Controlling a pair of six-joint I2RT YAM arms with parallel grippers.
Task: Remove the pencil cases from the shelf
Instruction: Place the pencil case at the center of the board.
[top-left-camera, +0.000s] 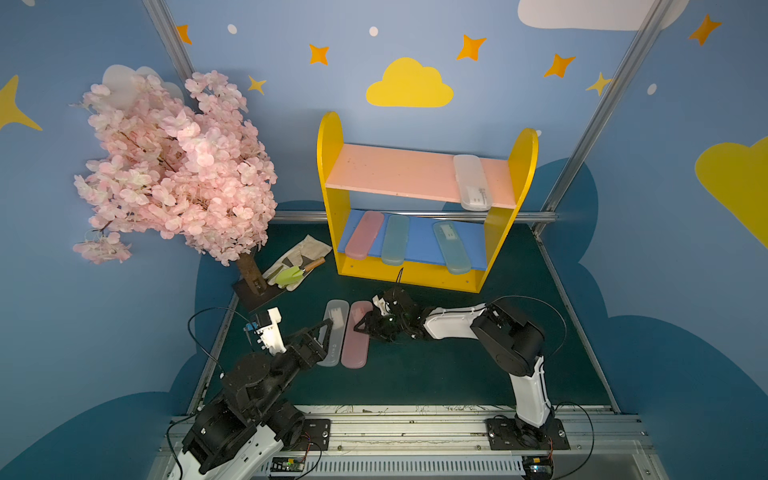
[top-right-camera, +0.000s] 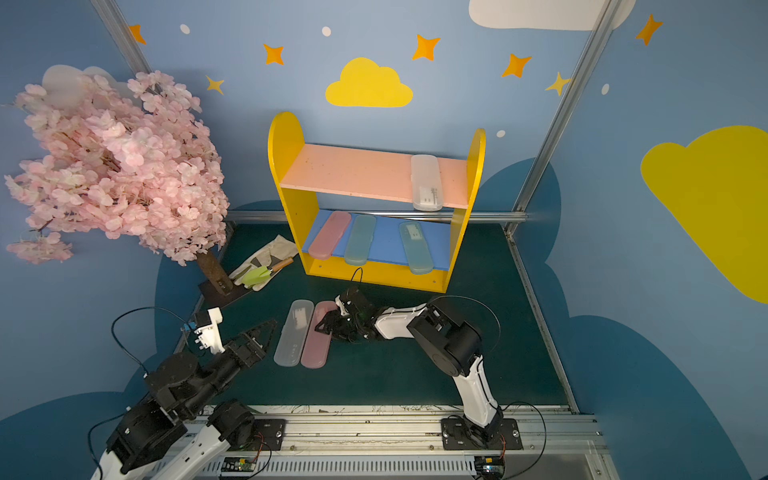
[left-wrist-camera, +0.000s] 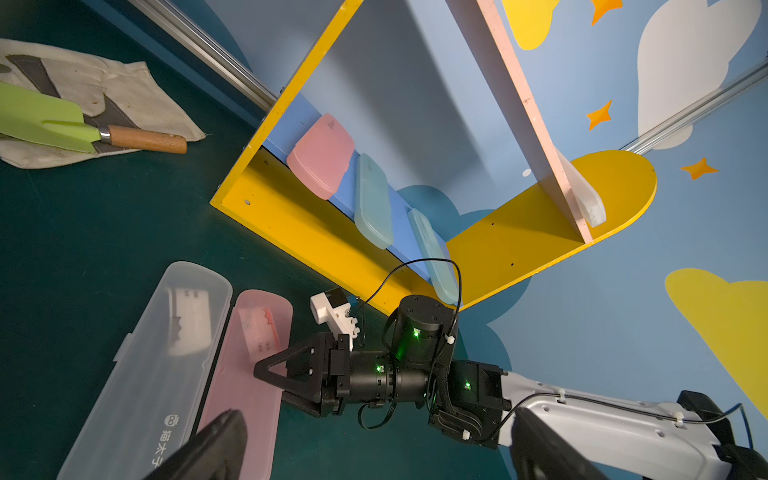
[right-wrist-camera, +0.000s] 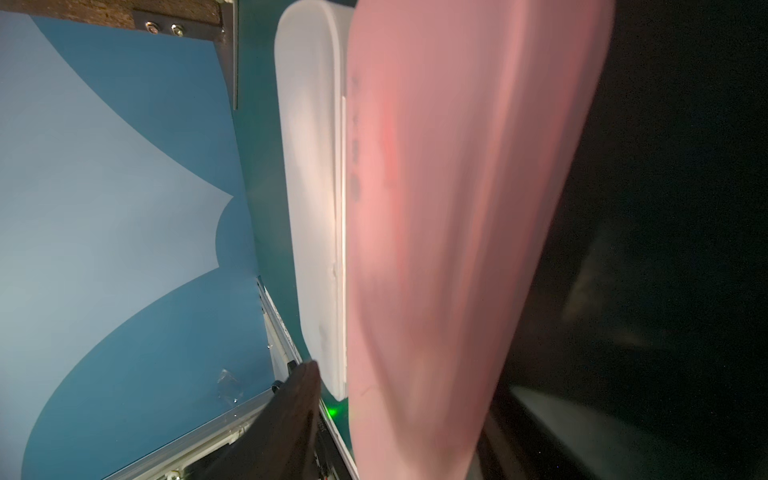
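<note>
The shelf (top-left-camera: 330, 166) stands at the back of the mat. Its pink upper board carries a frosted white pencil case (top-left-camera: 472, 183). On the blue lower board lie a pink case (top-left-camera: 363, 235) and two pale blue cases (top-left-camera: 395, 240) (top-left-camera: 452, 247). On the mat in front, a frosted white case (top-left-camera: 338, 316) and a pink case (top-left-camera: 356, 349) lie side by side. My right gripper (top-left-camera: 362, 326) (right-wrist-camera: 415, 374) straddles the far end of this pink case (right-wrist-camera: 436, 208), jaws open, one finger (right-wrist-camera: 299, 395) clear of it. My left gripper (top-right-camera: 268, 332) (left-wrist-camera: 376, 424) hovers wide open and empty beside the white case (left-wrist-camera: 166, 353).
A pink blossom tree (top-left-camera: 174, 166) on a dark base stands at the left. A beige glove with a green trowel (top-left-camera: 297, 270) lies between the tree and the shelf. Metal rails run along the mat's back edge (top-left-camera: 519, 216) and front edge (top-left-camera: 415, 428).
</note>
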